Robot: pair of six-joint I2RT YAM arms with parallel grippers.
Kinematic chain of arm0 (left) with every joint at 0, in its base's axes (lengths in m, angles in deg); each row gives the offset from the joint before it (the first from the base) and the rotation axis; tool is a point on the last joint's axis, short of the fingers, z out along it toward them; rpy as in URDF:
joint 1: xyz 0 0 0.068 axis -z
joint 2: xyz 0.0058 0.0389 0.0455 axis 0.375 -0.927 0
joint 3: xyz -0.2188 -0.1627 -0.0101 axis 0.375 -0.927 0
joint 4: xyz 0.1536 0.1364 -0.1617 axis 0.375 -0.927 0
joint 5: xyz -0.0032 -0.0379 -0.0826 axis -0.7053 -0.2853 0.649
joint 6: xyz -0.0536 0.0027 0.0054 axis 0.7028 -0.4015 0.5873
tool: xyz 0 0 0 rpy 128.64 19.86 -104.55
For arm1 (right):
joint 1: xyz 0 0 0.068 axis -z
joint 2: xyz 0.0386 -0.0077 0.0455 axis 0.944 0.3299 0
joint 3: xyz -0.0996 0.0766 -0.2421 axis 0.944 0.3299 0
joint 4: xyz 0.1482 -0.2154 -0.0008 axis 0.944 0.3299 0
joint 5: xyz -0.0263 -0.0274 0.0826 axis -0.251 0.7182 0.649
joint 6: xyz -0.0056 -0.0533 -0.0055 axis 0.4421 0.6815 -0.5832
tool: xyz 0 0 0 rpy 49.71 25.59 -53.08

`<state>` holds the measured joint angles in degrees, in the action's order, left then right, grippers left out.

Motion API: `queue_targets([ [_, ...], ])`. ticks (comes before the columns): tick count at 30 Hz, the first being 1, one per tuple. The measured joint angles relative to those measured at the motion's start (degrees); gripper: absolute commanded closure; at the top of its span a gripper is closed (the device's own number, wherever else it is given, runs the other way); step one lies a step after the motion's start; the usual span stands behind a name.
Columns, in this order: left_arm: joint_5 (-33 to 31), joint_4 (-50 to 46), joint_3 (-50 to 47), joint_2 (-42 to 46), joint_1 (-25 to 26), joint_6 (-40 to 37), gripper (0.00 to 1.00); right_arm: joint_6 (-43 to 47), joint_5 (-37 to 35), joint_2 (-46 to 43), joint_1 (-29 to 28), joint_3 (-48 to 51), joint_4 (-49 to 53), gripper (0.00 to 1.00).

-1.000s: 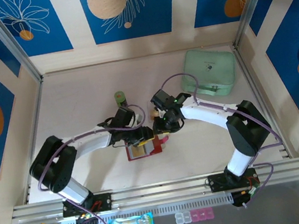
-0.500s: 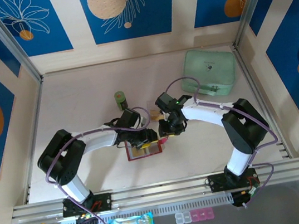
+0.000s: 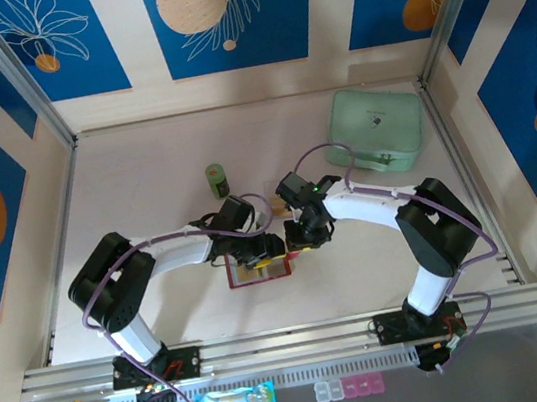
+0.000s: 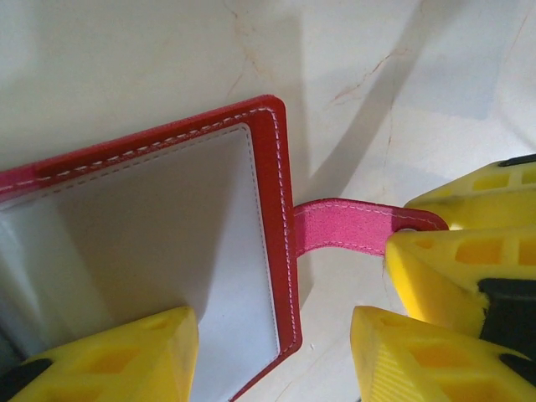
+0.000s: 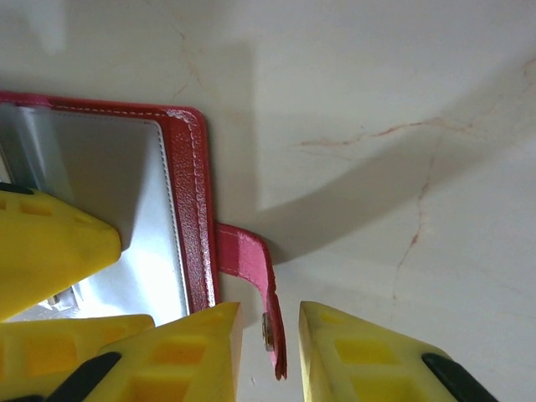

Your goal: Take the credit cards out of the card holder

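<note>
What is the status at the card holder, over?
Left tool open, astride card holder edge. Right tool open around closure tab, not clamped. Small green container stands apart.

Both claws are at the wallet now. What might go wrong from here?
The right claw straddles the thin tab with gaps either side; the tab may slip out on closing. The left claw is open over the wallet edge, not clamping it, so a pull could drag the wallet. The claws sit very close and may bump.
</note>
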<state>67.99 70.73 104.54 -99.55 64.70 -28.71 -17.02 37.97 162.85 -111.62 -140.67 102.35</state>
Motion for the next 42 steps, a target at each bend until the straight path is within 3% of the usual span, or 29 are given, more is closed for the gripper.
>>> queue_targets([
  [15, -3.41, -3.28, -2.38, 10.73, -2.91, -3.48, 0.52, -2.25, -2.45, -1.95, -3.98, -5.05, 1.77, 0.71],
  [25, -3.74, -3.32, -10.4, 18.97, -9.44, -4.48, 0.56, -5.2, 4.66, 0.22, -6.36, -7.41, -3.96, 0.72],
  [36, -3.04, -3.85, -14.08, 18.99, -13.81, -6.16, 0.8, -9.09, 12.31, 5.53, -6.8, -7.13, -12.37, 0.73],
  [42, -3.02, -3.87, -14.73, 18.05, -14.03, -6.45, 0.87, -10.14, 14.27, 7.17, -6.8, -6.8, -14.86, 0.73],
])
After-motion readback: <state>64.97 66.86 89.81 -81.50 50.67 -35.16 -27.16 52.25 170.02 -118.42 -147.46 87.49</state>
